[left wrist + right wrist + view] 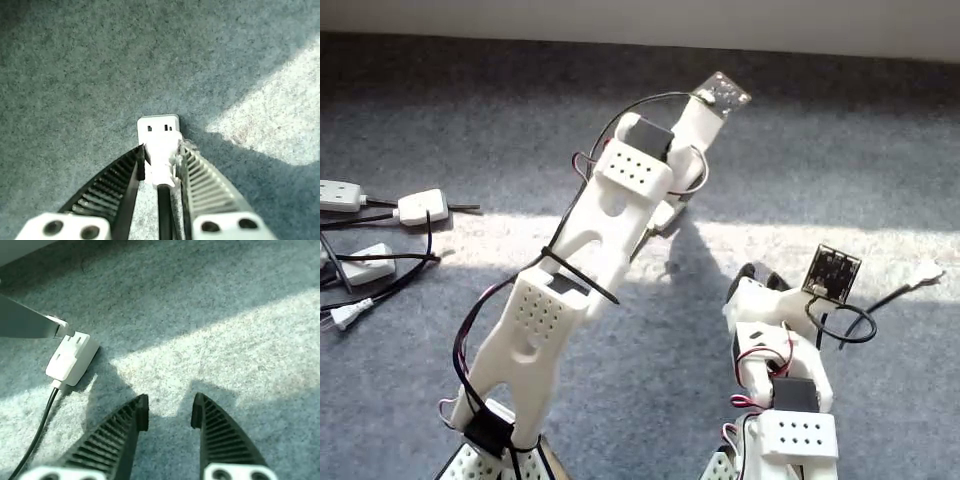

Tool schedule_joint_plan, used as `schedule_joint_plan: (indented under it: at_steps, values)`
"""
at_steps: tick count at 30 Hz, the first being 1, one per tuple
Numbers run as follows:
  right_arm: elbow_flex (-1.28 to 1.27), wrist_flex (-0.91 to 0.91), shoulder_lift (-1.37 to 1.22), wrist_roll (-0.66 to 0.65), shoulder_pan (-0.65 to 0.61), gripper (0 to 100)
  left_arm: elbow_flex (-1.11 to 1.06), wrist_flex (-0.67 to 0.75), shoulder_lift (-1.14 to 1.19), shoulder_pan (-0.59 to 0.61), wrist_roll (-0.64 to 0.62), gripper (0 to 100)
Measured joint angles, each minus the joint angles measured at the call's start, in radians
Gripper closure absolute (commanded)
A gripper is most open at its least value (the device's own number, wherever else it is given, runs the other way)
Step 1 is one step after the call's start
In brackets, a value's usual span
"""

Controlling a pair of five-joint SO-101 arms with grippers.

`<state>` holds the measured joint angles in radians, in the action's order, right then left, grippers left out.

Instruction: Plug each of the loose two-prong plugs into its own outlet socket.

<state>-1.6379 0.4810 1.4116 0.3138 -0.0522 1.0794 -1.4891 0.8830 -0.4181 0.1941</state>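
My left gripper is shut on a white outlet socket just above the grey carpet; two slots show on its end face, and its black cable runs back between the fingers. In the high view this gripper sits mid-carpet at the edge of a sunlit band. The right wrist view has the same socket off to one side, with a grey finger of the left gripper on it. My right gripper is open over bare carpet, holding nothing. A loose white plug on a black cable lies at the far right.
Several white plugs and socket blocks with black cables lie at the left edge. A pale wall edge runs along the back. The left arm stretches diagonally across the middle.
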Motion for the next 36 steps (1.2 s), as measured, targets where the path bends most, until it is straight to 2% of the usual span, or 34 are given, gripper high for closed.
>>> schedule_joint_plan:
  at_steps: [13,22,36]
  values:
    - [0.000,0.000,0.000,0.000,0.000,84.6,0.025,-0.015,0.064,-0.017,0.003,99]
    - [0.000,0.000,0.000,0.000,0.000,84.6,0.164,-0.060,0.077,0.008,0.003,99]
    - [0.000,0.000,0.000,0.000,0.000,84.6,0.166,-0.060,0.141,0.005,0.002,99]
